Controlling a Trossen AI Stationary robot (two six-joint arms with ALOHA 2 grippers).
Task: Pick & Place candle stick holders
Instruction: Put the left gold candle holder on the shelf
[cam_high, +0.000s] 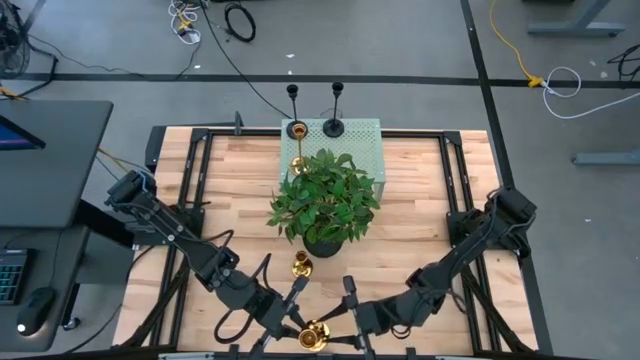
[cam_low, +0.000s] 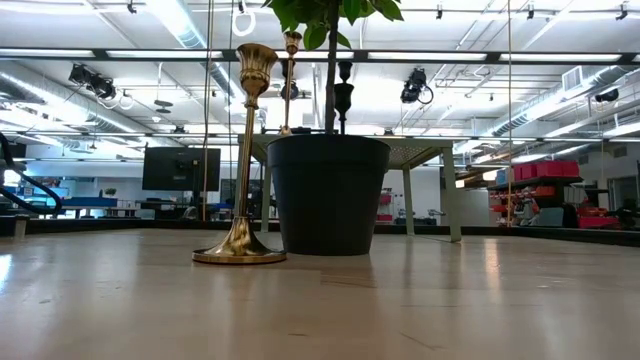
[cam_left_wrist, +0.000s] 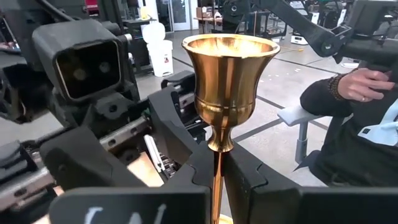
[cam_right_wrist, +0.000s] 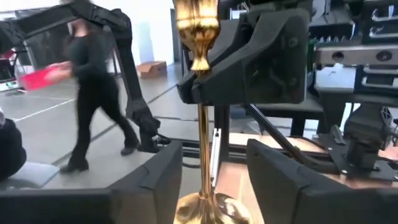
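A gold candle stick holder (cam_high: 314, 335) is held upright in the air over the table's front edge. My left gripper (cam_left_wrist: 217, 180) is shut on it just under its cup (cam_left_wrist: 230, 74). My right gripper (cam_right_wrist: 208, 180) is open, one finger on each side of the lower stem (cam_right_wrist: 204, 149), touching nothing. A second gold holder (cam_low: 240, 150) stands on its round base before the black plant pot (cam_low: 328, 195). On the far raised stand (cam_high: 365, 150) are another gold holder (cam_high: 297, 135) and two black holders (cam_high: 333, 127). My left gripper pinches the slim stem (cam_left_wrist: 217, 163) between its two fingers, right below the cup. The fingers come in level from the table's left and lie across the stem. The holder stays upright. Its base (cam_right_wrist: 205, 208) is clear of the table.
The leafy plant (cam_high: 325, 198) in its pot fills the table's middle. The raised stand sits at the far edge behind it. Dark frame rails (cam_high: 190, 190) run along both sides of the table. People (cam_right_wrist: 93, 93) are in the room beyond.
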